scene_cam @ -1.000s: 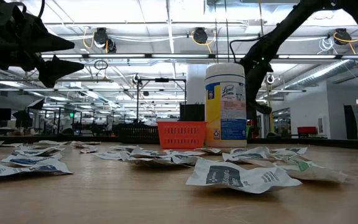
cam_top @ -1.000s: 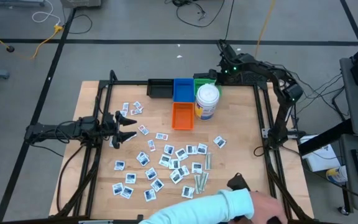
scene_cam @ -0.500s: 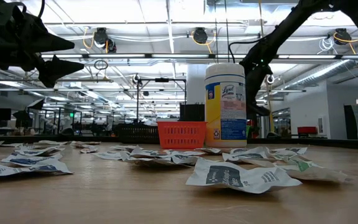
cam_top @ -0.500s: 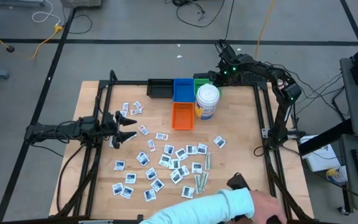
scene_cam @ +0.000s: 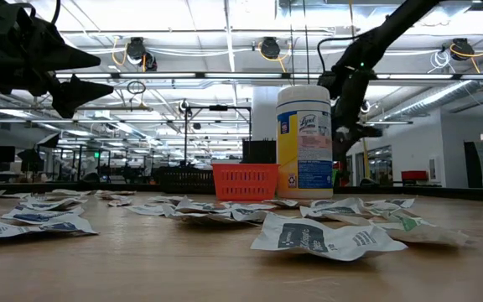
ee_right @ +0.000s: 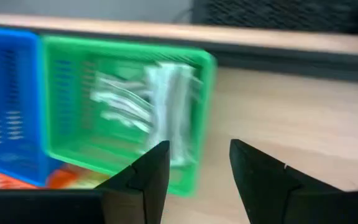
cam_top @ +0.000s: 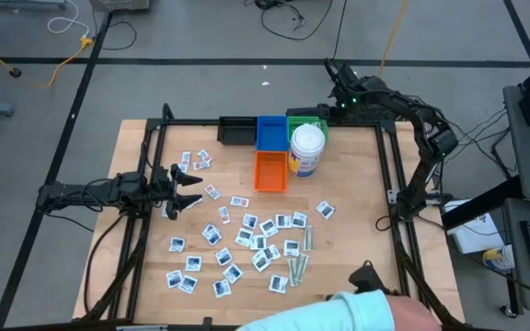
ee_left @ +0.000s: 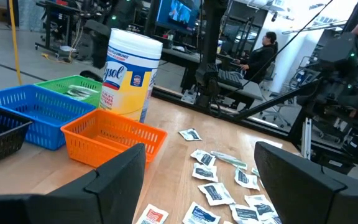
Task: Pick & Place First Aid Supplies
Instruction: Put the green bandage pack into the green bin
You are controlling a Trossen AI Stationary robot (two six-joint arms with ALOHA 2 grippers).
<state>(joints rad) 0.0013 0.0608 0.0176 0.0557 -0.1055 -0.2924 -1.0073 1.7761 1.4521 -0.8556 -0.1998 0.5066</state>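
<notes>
From above, the wooden surface [cam_top: 357,184] carries a scatter of first aid supplies [cam_top: 256,241], white square packets spread over its middle and near-left part, with a few pale wrapped strips [cam_top: 296,268] lying together near the front; at the far edge a black basket [cam_top: 236,131], a blue basket [cam_top: 270,132] and a green basket [cam_top: 304,120] stand in a row, an orange basket [cam_top: 270,171] sits just in front of the blue one, and a wipes canister [cam_top: 306,150] stands upright beside the orange one; the left end effector [cam_top: 190,188] hovers at the left side of the surface, its fingers spread and holding nothing; the right end effector [cam_top: 331,103] is at the far edge by the green basket; a person's pale sleeve [cam_top: 339,313] shows at the near edge.

At table height, packets [scene_cam: 315,236] lie flat across the foreground; the canister [scene_cam: 303,141] and orange basket [scene_cam: 245,181] stand behind them; the left end effector [scene_cam: 78,75] hangs high at the left with spread tips.

The left wrist view shows the orange basket [ee_left: 114,137], blue basket [ee_left: 23,113], green basket [ee_left: 73,87] holding pale strips, canister [ee_left: 131,73] and loose packets [ee_left: 211,186]; a person [ee_left: 263,53] sits in the room beyond.

The right wrist view shows its fingers [ee_right: 151,171] apart and empty above the green basket [ee_right: 61,124], in which wrapped strips [ee_right: 166,106] lie.
</notes>
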